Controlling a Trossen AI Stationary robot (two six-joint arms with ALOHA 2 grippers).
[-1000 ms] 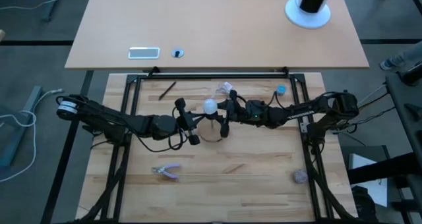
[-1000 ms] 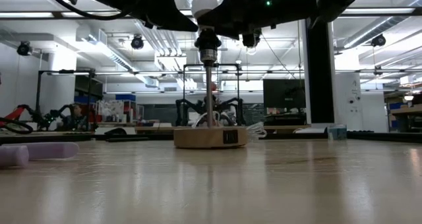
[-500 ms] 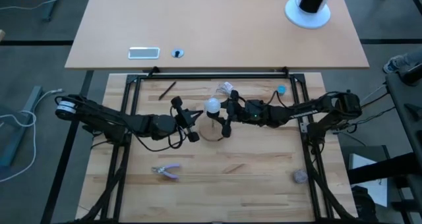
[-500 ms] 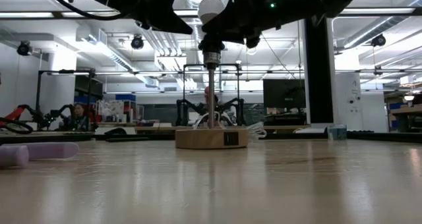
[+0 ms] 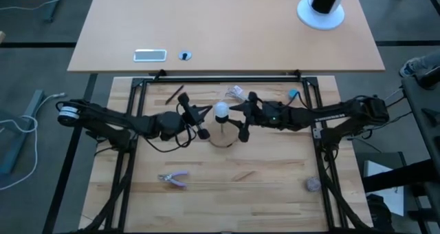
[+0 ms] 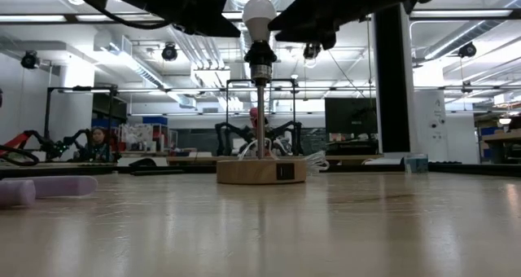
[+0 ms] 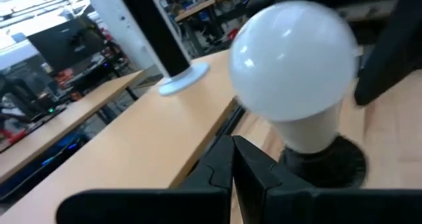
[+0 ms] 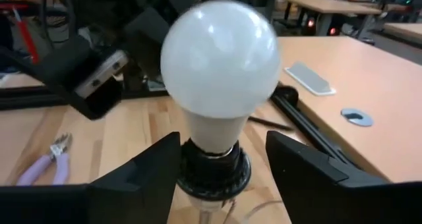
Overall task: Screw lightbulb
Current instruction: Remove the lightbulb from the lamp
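The white lightbulb (image 5: 221, 111) stands upright in a black socket (image 6: 260, 59) on a thin rod. The rod rises from a round wooden disc (image 6: 260, 171). My right gripper (image 5: 245, 116) is open on the bulb's right. In the right wrist view its fingers (image 8: 142, 178) stand on either side of the socket (image 8: 214, 171), and I see no touch. My left gripper (image 5: 205, 113) is on the bulb's left, level with it. In the left wrist view its shut tips (image 7: 232, 148) point at the socket (image 7: 326, 161), with a small gap showing.
Purple-handled pliers (image 5: 173, 179) lie toward the near left. A greyish-purple ball (image 5: 313, 184) lies at the near right. A crumpled clear wrapper (image 5: 236, 92), a small blue item (image 5: 293, 94) and a black pen (image 5: 174, 93) lie along the far edge.
My right gripper has let go of the bulb, opened wider and drawn back toward the table's right edge. The bulb now stands uncovered in its socket. My left gripper has shifted a little toward the far edge, still beside the bulb.
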